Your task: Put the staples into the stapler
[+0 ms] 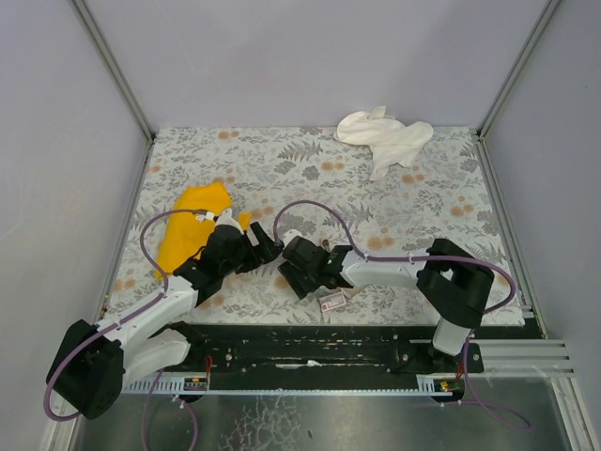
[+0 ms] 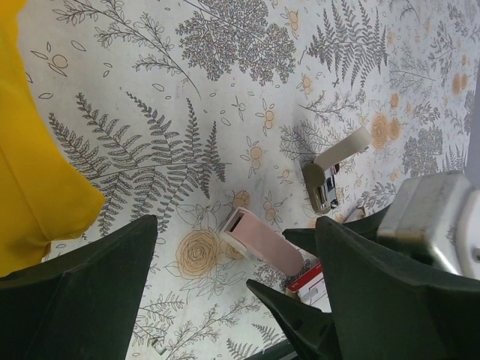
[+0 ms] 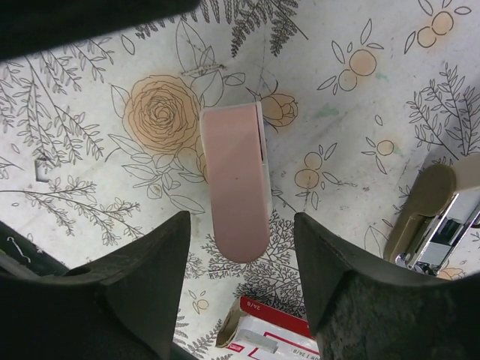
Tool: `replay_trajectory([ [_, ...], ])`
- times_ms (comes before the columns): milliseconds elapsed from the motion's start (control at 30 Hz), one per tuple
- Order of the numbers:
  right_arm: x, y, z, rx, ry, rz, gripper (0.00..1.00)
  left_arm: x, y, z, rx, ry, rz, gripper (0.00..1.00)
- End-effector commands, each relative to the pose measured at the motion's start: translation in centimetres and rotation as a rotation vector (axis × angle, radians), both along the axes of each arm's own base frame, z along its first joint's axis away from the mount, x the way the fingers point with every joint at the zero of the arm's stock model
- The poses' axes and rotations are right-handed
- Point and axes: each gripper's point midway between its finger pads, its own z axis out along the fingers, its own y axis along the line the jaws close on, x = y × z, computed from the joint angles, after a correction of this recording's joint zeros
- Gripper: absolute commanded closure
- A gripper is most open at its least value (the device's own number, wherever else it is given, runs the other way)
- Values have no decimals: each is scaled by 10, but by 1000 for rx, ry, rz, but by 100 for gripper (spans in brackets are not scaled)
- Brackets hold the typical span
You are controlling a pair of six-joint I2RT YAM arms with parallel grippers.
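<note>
The pink stapler lies flat on the flower-print mat, also in the left wrist view. My right gripper is open and low over it, its rounded end between the fingertips. My left gripper is open and empty, facing the stapler's other end from just above. The red-and-white staples box lies just behind the stapler; it also shows in the left wrist view and in the top view. In the top view the two grippers nearly meet.
A pale beige block with a silvery metal part lies on the mat beside the stapler. A yellow cloth lies left of my left gripper. A white cloth lies at the back right. Walls enclose the mat.
</note>
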Motion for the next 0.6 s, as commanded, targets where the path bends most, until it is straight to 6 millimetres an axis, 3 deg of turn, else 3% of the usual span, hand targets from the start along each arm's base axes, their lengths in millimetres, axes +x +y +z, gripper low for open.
replay_trajectory([
  [0, 9, 7, 8, -2, -49, -4, 38, -2, -2, 2, -29, -1, -5, 14],
  [567, 8, 0, -20, -70, -55, 49, 61, -15, -9, -6, -94, 34, -40, 15],
])
